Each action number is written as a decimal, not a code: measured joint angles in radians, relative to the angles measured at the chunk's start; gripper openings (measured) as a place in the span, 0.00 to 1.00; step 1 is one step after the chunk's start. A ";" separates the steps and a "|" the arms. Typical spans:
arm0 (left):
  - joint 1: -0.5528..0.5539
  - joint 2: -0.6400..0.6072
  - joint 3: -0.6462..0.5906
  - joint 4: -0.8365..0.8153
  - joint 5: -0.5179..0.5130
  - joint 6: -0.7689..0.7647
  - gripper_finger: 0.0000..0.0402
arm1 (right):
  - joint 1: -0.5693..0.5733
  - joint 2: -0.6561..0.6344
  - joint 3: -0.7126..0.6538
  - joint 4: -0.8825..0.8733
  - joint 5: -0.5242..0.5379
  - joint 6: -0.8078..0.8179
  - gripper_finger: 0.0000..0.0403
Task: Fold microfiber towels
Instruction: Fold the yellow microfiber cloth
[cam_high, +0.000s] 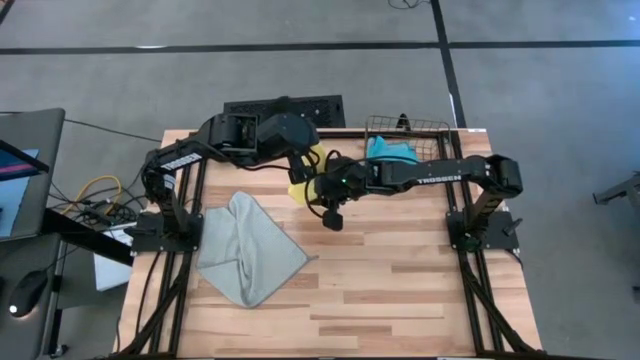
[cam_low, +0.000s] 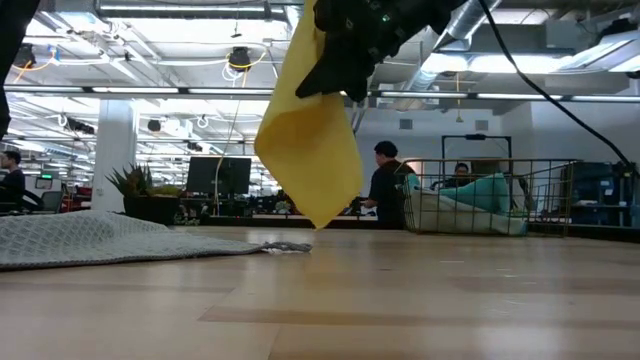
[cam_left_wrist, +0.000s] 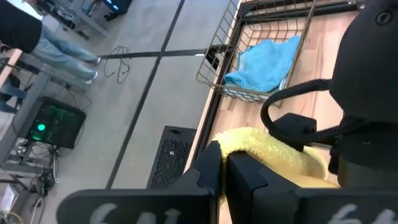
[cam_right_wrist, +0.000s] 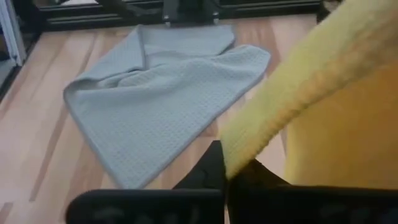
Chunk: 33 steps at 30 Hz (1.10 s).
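A small yellow towel hangs in the air over the middle of the table, held at its top by my left gripper and lower down by my right gripper. My left gripper is shut on it from the far left. My right gripper is shut on it from the right. A grey-green towel lies spread and partly rumpled flat on the table at the near left. A cyan-blue towel lies bunched in the wire basket. My left gripper pinches the upper edge of the yellow towel between its two shut fingers, slanting down from the far left. The cloth runs on from the fingers toward the right arm. My right gripper pinches a thick rolled edge of the yellow towel between its shut fingers, slanting down from the table's right. The towel hangs slack below the fingers, and its lowest corner is just above the tabletop.
The wire basket stands at the table's far right corner. The grey-green towel covers the near left part of the wood. Bare wood lies near and to the right. People stand in the room beyond the table.
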 joint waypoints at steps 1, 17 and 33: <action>0.000 0.000 0.000 -0.007 0.000 -0.006 0.00 | -0.001 0.000 0.000 -0.007 -0.001 0.004 0.04; 0.000 -0.008 -0.010 -0.270 0.072 -0.242 0.00 | -0.034 -0.258 0.001 -0.535 0.188 0.010 0.01; 0.005 -0.009 -0.024 -0.268 0.117 -0.391 0.00 | -0.125 -0.435 0.001 -0.620 0.292 -0.026 0.00</action>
